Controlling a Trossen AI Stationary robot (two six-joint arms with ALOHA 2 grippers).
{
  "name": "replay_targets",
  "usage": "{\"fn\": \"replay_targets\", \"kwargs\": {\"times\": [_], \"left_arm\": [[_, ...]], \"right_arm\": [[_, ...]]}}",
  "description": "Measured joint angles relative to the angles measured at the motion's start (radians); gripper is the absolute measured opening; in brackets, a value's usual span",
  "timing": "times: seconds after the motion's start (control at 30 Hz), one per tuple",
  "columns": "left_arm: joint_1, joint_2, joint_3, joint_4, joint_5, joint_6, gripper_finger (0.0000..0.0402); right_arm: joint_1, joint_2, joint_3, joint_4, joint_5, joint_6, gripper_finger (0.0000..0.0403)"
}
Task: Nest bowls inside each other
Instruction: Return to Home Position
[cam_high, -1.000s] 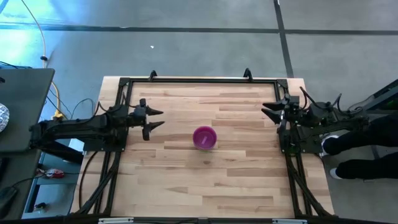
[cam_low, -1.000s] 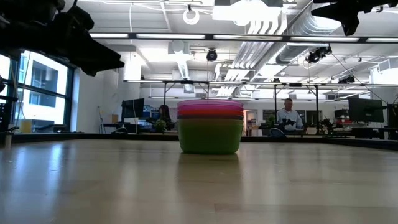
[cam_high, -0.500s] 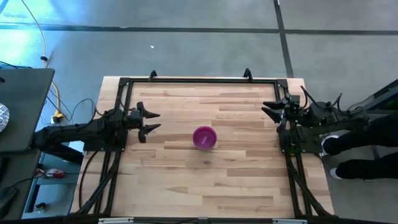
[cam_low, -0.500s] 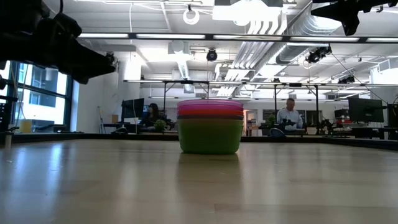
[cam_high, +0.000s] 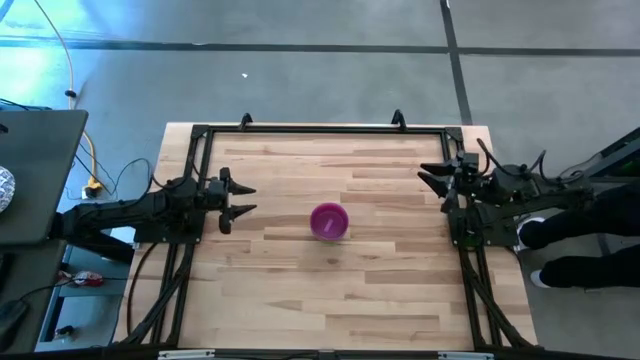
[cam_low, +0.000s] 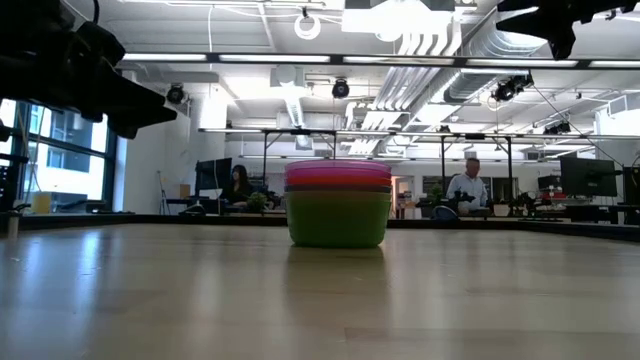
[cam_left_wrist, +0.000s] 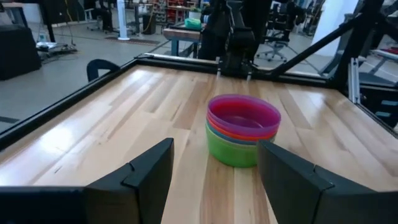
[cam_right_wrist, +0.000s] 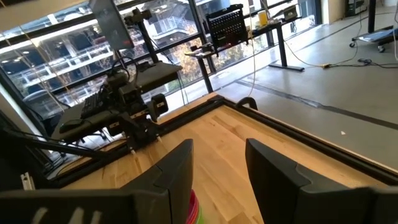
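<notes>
At the wooden table's (cam_high: 350, 290) centre, nested bowls (cam_high: 328, 221); bright workshop (cam_low: 420, 60) beyond. Left gripper (cam_high: 245, 198), right gripper (cam_high: 424, 176): spread, empty, well apart from bowls.

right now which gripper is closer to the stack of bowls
Left. The left gripper hangs off the left side of the stack of bowls, not touching; the right gripper is farther away, by the table's right edge.
</notes>
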Motion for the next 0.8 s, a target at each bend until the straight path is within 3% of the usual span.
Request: {"fn": "replay_targets", "kwargs": {"times": [0.6, 0.8], "left_arm": [[-0.202, 0.000, 0.000, 0.026, -0.298, -0.018, 0.0216], [-0.256, 0.000, 0.000, 0.029, -0.246, 0.061, 0.0216]], "right_arm": [[-0.036, 0.017, 0.000, -0.008, -0.070, 0.004, 0.0140], [-0.036, 0.017, 0.000, -0.033, -0.088, -0.014, 0.0140]]}}
